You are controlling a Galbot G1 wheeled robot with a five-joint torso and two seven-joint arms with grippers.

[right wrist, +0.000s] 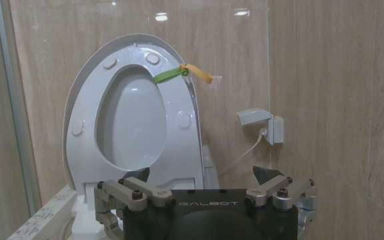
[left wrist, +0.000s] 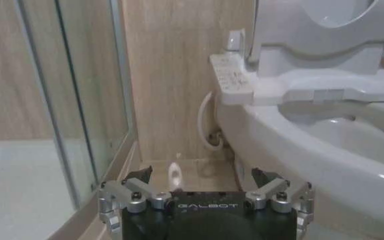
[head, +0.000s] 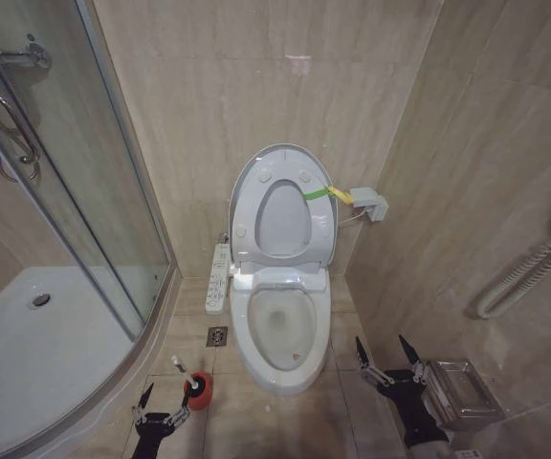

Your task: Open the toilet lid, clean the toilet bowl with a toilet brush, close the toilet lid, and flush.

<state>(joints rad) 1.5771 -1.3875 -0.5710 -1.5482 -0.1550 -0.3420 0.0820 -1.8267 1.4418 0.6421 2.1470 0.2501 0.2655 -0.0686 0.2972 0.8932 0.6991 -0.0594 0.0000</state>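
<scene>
My view shows a glossy white oval plastic toilet lid (head: 280, 215) above a smooth white ceramic toilet bowl (head: 277, 330). Beige stone-look wall tiles (head: 228, 86) appear polished.

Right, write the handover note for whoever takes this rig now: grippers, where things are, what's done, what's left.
Left gripper: open, holding nothing, low by the floor just short of the toilet brush.
Right gripper: open, holding nothing, low on the toilet's other side.
Toilet lid: raised, upright near the back wall, with the ring seat up too.
Toilet bowl: exposed.
Brush: standing in its red holder on the floor beside the bowl, near the shower glass.
Done: lid opened.
Left: pick up the brush, scrub the bowl, close the lid, flush.
</scene>
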